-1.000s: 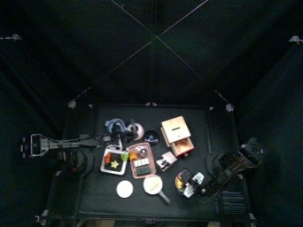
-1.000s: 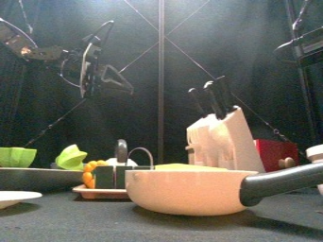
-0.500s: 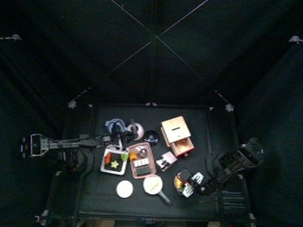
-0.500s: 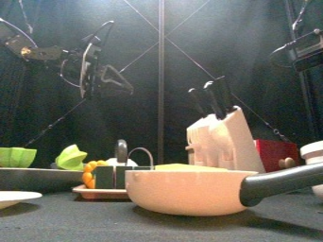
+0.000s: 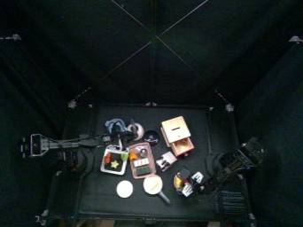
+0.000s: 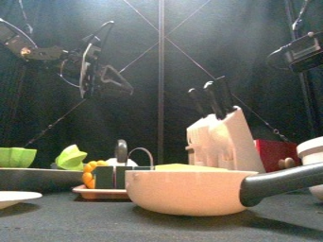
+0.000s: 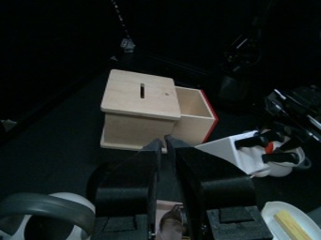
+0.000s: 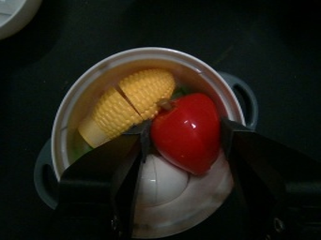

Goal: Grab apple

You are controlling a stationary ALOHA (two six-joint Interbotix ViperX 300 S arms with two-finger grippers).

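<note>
The apple [image 8: 189,131] is a smooth red fruit lying in a small white two-handled pot [image 8: 88,84], beside a yellow corn cob [image 8: 126,103]. My right gripper [image 8: 189,173] is lowered into the pot, open, with one jaw on each side of the apple and nothing held. In the top view this pot [image 5: 185,183] sits at the table's front right under the right gripper [image 5: 196,180]. The left gripper [image 7: 170,173] is part open and held up at the table's left, facing the wooden box [image 7: 150,108].
A wooden box [image 5: 178,133] stands mid-table, with a food tray [image 5: 115,160] to its left. A white plate [image 5: 124,189] and a pan [image 5: 153,184] lie at the front edge. A knife block [image 6: 228,137] rises behind the pan [image 6: 190,189].
The right arm has shifted slightly and sits a little lower in the front view. The left arm has not moved.
</note>
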